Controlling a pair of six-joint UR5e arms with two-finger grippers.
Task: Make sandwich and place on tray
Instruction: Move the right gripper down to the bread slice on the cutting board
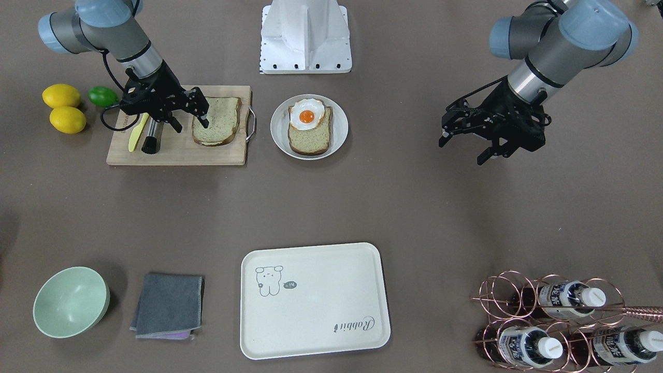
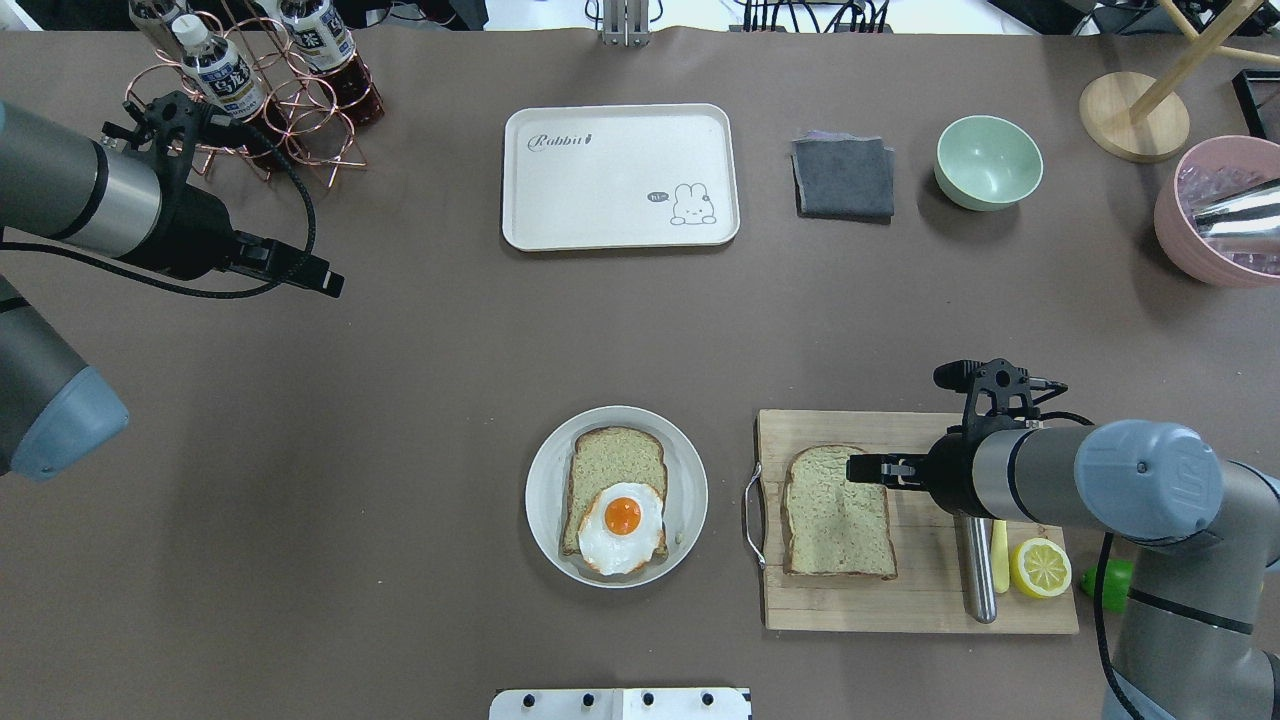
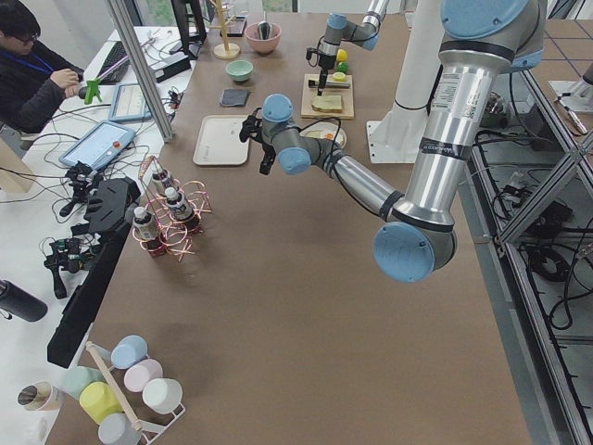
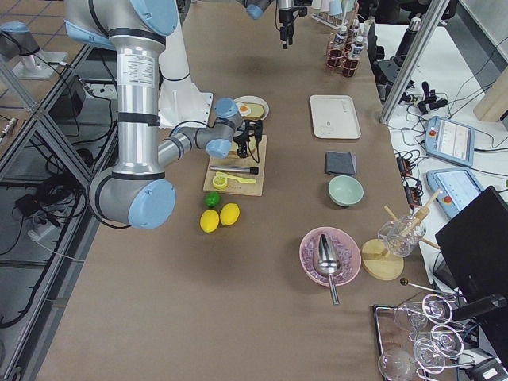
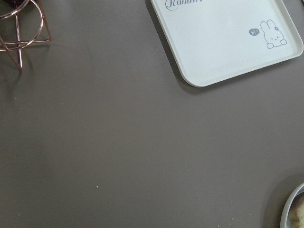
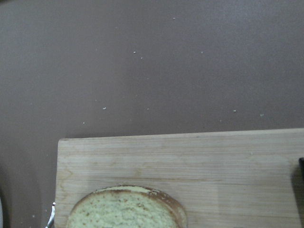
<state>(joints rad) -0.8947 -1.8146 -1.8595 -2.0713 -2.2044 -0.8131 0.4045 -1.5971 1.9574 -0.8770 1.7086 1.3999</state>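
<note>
Hovering, jaws spread: right tool, over slice on board, 4 o'clock seen from overhead. Second slice with egg: plate, 6 o'clock. Tray: 12 o'clock, well apart. Left tool: released, 10 o'clock. Risk: an edge-only grip may let the slice droop, slip, or knock the egg askew on landing.

A pale tan, dark-crusted bread slice lies flat on a round white plate, a fried egg with orange yolk on its robot-side end. The second slice lies flat on a wooden cutting board. The cream tray sits well apart, across the tabletop.
</note>
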